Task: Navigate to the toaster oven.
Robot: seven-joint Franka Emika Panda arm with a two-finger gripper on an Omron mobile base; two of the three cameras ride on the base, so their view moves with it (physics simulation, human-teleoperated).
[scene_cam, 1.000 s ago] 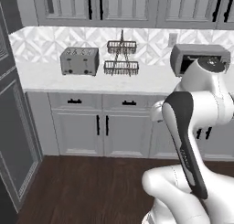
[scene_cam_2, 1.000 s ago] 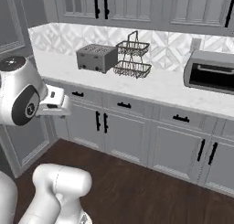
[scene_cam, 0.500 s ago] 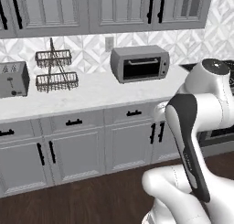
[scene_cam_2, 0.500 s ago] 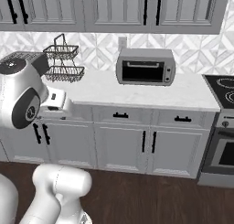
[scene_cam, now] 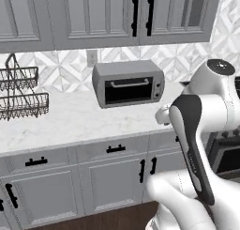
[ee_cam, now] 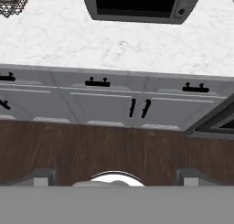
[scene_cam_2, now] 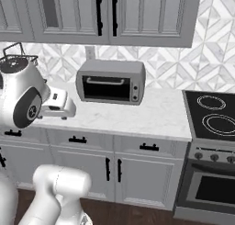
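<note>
Left side: a two-tier wire basket rack stands on the counter at the far left, well apart from the toaster oven. You have no reason to drift that way; if the base slides left, the oven leaves the centre of both base views.

Centre: the toaster oven sits at the back of the counter against the tiled wall, under the upper cabinets, door facing you, knobs at its right end. In the right base view it is just left of centre; in the hand view its dark door is at the top edge. Bare counter lies in front of it and on both sides.

Risk, as a judgement: the base looks close to the lower cabinets, so more forward travel could bump the doors or their handles. The arm is folded high with the elbow at about counter level, so a late turn of the base could swing it over the counter edge.

Gripper: two finger tips sit at the bottom corners of the hand view, spread wide, with nothing between them.

Right side: the stove abuts the counter's right end, its knobs and oven door facing the floor space. Overshooting rightward puts you in front of it instead.

Open room: the wood floor in front of the cabinets is your free room, behind and to either side.
</note>
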